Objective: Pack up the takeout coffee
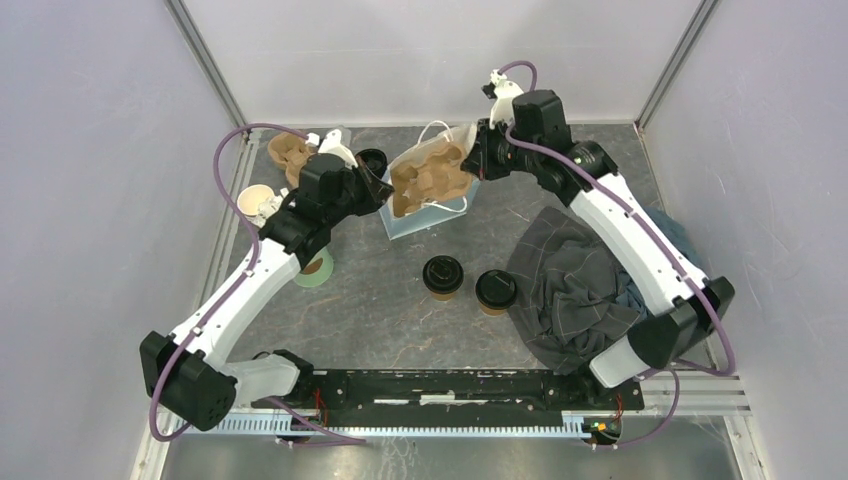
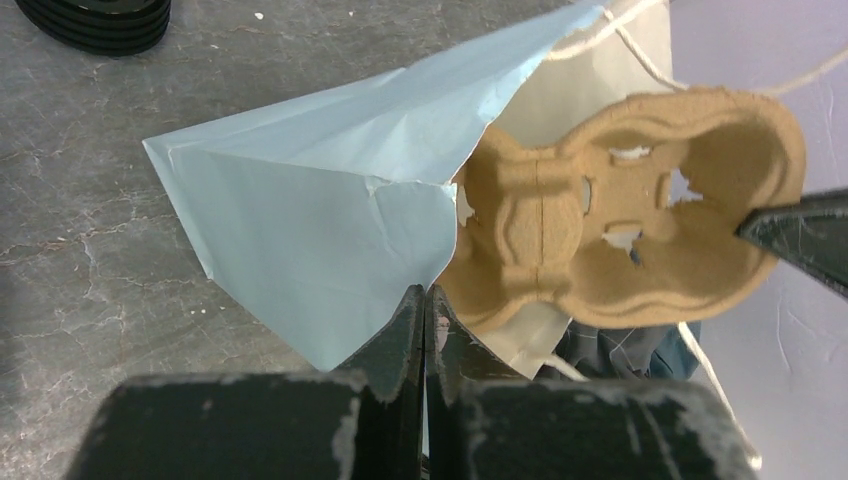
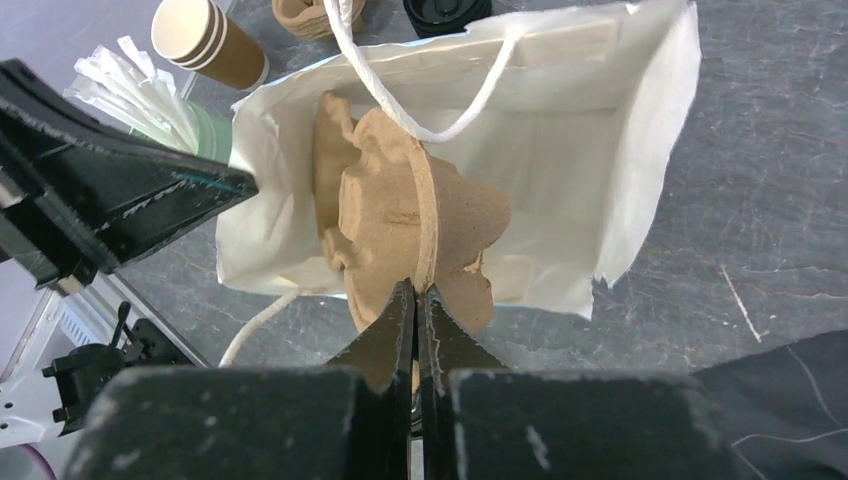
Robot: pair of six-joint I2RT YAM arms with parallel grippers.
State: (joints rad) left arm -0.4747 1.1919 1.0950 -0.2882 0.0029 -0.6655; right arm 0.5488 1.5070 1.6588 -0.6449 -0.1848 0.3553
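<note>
A: Left claw (image 2: 425, 300): closed, pinching paper bag (image 2: 300, 230) edge. Right claw (image 3: 415, 295): closed on cup carrier (image 3: 400, 210), partly inside the bag.

B: Advice: keep the mouth wide and seat the carrier flat. Left coffee cup (image 1: 442, 275), right coffee cup (image 1: 495, 289): on desk (image 1: 380, 300), well apart from both claws, toward the arm bases. Markings: none legible.

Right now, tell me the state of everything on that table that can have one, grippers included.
paper bag: mouth open, edge pinched.
pulp carrier: empty, tilted, partly inside the paper bag.
left gripper: shut on the paper bag's edge.
right gripper: shut on the pulp carrier's rim.
coffee cups: lidded, upright, outside the paper bag.
grey cloth: crumpled.
</note>
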